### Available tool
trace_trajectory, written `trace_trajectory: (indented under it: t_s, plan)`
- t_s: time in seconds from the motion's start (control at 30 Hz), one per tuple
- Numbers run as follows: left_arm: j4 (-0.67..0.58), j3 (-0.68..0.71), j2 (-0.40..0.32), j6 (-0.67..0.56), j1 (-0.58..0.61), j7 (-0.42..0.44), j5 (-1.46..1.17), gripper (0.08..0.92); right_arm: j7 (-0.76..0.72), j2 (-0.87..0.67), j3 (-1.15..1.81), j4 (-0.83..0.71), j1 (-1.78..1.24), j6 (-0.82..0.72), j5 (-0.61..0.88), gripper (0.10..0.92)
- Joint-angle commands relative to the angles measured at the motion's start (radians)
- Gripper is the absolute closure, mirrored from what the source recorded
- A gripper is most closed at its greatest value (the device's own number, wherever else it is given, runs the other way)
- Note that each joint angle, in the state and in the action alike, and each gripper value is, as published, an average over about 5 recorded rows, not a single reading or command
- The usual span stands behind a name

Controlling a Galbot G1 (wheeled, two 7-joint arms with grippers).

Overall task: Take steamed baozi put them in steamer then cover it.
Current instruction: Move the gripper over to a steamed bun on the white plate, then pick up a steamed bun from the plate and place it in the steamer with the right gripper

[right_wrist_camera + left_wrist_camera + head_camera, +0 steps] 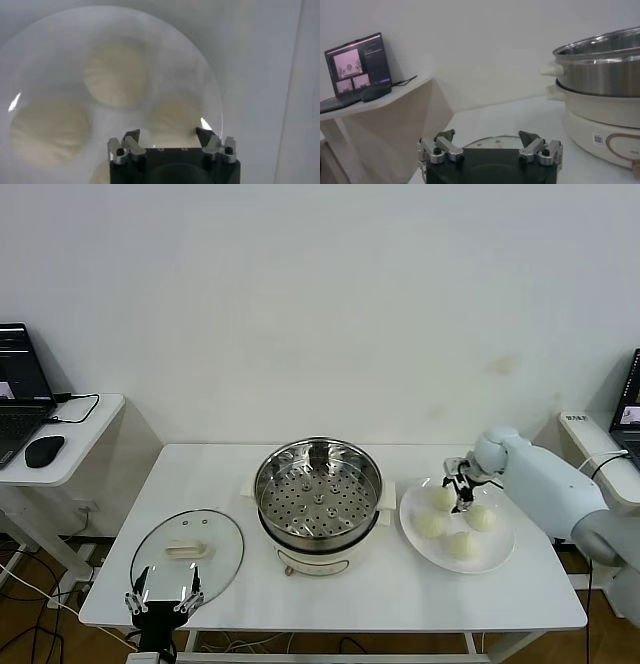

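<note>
Four cream-white baozi lie on a white plate (500, 552) at the right of the table. My right gripper (463, 492) (168, 134) is down over the plate's back part. Its fingertips (204, 135) are closing around one baozi (172, 117) (443, 497), which rests on the plate. The other baozi (430, 524) (481, 517) (463, 545) lie beside it. The steel steamer (318, 489) (600, 70) stands empty and uncovered in the table's middle. The glass cover (187, 552) (490, 142) lies flat at the front left. My left gripper (160, 599) (487, 136) waits open just before it.
A side table at the left carries a laptop (15, 389) and a mouse (45, 449). Another laptop (630, 409) shows at the right edge. The steamer's cream pot base (605, 120) has side handles. Bare tabletop (350, 594) runs along the front.
</note>
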Motion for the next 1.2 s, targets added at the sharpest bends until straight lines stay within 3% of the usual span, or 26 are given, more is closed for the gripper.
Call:
trace_trajectory:
  t_s: [0.03,0.37,0.8,1.2]
  plan:
    - [-0.001,0.000,0.000,-0.001,0.000,0.000,-0.001,0.177,0.008,0.007,0.003,-0.009,-0.002,-0.001,-0.006,0.416]
    - [-0.003,-0.003,0.005,-0.001,-0.001,-0.001,-0.007,0.177,-0.012,-0.058,-0.034,0.073,0.064,-0.003,0.048,0.452]
    - [-0.022,0.002,0.030,0.005,-0.002,0.011,-0.106,0.177,-0.053,-0.292,-0.283,0.477,0.411,-0.086,0.389,0.441]
    - [-0.043,0.010,0.040,-0.013,0.002,0.018,-0.132,0.177,-0.039,-0.182,-0.501,0.605,0.741,-0.040,0.556,0.440]
